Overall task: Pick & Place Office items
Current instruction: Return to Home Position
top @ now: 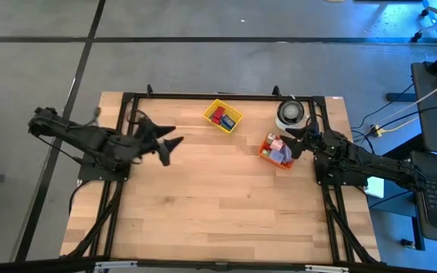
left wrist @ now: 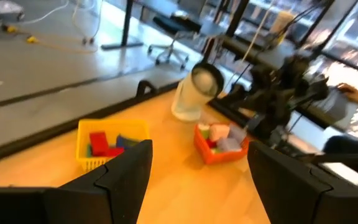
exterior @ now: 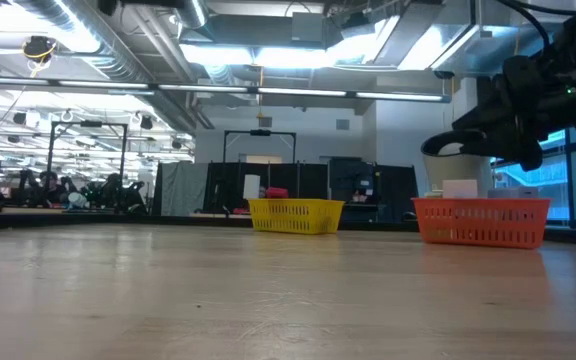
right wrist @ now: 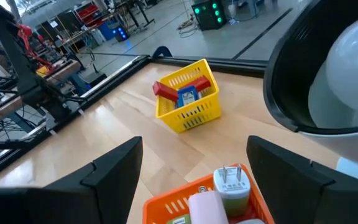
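The office items lie inside two small bins. The yellow bin [top: 222, 116] [right wrist: 187, 98] holds red, blue and green pieces [left wrist: 104, 144]. The orange bin [top: 277, 151] [left wrist: 220, 144] holds white, pink and lavender pieces, among them a white plug-like block [right wrist: 230, 181]. My left gripper [top: 167, 143] [left wrist: 194, 174] hovers open over the table's left half, pointing toward the bins. My right gripper [top: 300, 141] [right wrist: 194, 180] hovers open just right of the orange bin, above its edge. Neither holds anything.
A white lamp-like cylinder with a dark rim stands at the far right, close behind the orange bin. A black frame [top: 203, 95] rims the table's far edge. Bare wood [top: 218, 205] spreads over the table's near half.
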### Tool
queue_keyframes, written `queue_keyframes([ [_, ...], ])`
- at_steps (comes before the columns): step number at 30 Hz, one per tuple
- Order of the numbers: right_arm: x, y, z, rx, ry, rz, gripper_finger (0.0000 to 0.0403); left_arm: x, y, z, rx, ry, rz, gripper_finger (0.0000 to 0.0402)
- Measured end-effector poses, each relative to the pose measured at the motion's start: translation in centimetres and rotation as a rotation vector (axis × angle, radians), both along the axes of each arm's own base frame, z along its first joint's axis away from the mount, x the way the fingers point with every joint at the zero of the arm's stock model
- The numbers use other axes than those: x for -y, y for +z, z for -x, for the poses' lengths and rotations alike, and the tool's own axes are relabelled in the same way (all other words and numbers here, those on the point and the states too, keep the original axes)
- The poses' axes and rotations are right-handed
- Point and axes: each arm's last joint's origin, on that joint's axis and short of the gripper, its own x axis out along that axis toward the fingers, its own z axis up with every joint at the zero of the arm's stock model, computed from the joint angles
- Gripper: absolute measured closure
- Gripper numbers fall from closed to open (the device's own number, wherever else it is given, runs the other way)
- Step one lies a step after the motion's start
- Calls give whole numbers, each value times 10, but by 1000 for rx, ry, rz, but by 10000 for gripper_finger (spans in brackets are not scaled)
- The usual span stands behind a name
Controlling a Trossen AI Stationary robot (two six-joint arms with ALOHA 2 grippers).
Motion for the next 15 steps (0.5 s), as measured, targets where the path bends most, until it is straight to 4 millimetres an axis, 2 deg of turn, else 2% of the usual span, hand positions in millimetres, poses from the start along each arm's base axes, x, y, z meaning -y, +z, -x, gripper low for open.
queue_keyframes([
  [8,0,0,0,8,-4,-14,112,-1,-34,-43,-121,-12,132,141],
  [15,0,-1,0,8,-7,-30,111,-24,-42,-57,-180,-77,217,141],
])
